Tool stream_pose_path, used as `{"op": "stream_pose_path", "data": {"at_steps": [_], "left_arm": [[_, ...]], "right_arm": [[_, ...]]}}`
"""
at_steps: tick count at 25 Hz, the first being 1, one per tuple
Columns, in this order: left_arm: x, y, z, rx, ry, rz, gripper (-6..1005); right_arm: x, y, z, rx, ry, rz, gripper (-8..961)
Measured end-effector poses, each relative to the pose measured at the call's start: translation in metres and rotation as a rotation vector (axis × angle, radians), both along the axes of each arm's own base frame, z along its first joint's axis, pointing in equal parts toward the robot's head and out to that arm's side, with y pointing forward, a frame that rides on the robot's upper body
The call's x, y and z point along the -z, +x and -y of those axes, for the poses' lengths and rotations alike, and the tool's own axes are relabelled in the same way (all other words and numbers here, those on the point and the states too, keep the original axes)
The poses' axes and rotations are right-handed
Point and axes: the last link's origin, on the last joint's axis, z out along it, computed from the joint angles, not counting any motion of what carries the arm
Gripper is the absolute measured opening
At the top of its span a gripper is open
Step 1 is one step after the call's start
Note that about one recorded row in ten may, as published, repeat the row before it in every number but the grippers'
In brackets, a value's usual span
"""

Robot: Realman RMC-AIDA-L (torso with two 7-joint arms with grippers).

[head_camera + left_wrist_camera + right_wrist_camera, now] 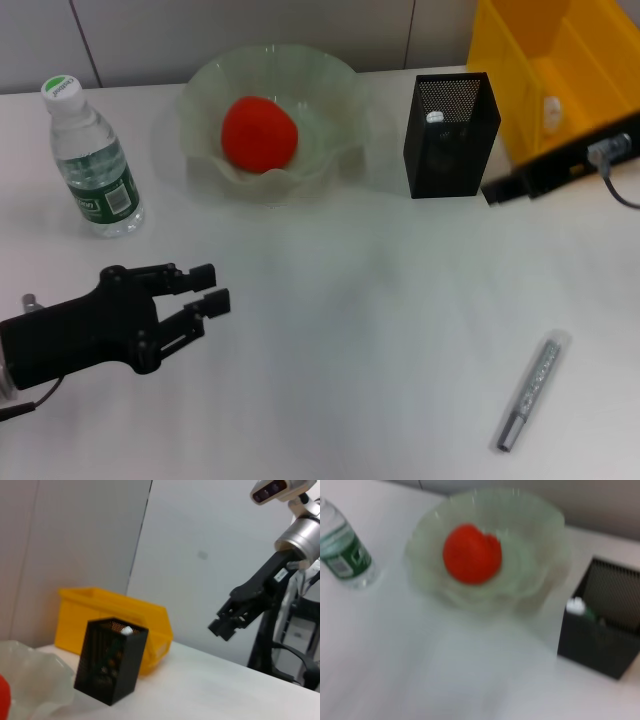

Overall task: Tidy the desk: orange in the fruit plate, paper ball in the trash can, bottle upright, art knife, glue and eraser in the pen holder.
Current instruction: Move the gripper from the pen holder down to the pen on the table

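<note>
One orange [258,133] in one fruit plate [335,85]; left gripper [212,288] fingers parted, right's unclear.

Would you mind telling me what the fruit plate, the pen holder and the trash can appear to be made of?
The fruit plate looks like pale-green translucent glass, possibly plastic: light passes through its wavy rim. The pen holder seems matte black metal mesh, fine perforations showing near its top. The trash can looks like smooth, bright yellow moulded plastic.
</note>
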Motion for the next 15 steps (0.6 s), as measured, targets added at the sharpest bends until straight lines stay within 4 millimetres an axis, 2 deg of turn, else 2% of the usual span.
{"op": "stream_pose_path", "data": {"at_steps": [7, 9, 15], "left_arm": [[0.002, 0.008, -0.008, 0.015, -0.057, -0.030, 320], [0.001, 0.010, -0.009, 0.020, -0.057, -0.032, 349], [0.000, 0.014, -0.014, 0.028, -0.074, -0.044, 378]], "right_arm": [[0.002, 0.005, 0.017, 0.130, -0.083, 0.009, 394], [0.004, 0.007, 0.022, 0.157, -0.105, 0.014, 394], [0.007, 0.024, 0.035, 0.231, -0.129, 0.006, 393]]}}
